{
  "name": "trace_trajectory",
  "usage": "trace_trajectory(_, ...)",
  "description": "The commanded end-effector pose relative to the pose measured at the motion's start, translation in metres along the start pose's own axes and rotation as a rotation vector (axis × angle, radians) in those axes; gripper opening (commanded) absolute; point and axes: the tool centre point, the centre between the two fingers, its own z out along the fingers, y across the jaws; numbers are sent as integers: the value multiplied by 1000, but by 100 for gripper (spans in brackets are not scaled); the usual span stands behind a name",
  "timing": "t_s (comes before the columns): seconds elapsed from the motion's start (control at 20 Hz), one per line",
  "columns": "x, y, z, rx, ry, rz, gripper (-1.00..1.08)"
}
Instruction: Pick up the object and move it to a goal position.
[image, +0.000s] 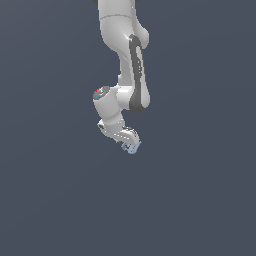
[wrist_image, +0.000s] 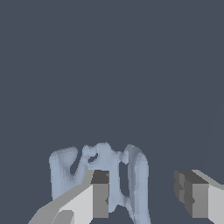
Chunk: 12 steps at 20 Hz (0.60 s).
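The object (wrist_image: 105, 159) is a small pale blue-grey ribbed piece. In the wrist view it lies by one finger (wrist_image: 99, 194) and reaches partly into the gap between the two fingers. The other finger (wrist_image: 194, 199) stands apart from it, with dark floor showing between. My gripper (wrist_image: 141, 197) is open. In the exterior view the white arm hangs down from above, and the gripper (image: 129, 139) is right over the object (image: 133, 148), which peeks out at the fingertips. I cannot tell whether the object rests on the floor.
A plain dark grey-blue floor (image: 200, 200) surrounds the arm. No other object shows, and no goal marker is visible in either view.
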Motion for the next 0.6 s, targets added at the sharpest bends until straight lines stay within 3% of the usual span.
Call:
trace_trajectory(0.0, 0, 0, 4, 0, 0, 0, 28)
trace_trajectory(0.5, -1, 1, 27, 1, 1, 4, 28)
trace_trajectory(0.55, -1, 1, 27, 1, 1, 4, -100)
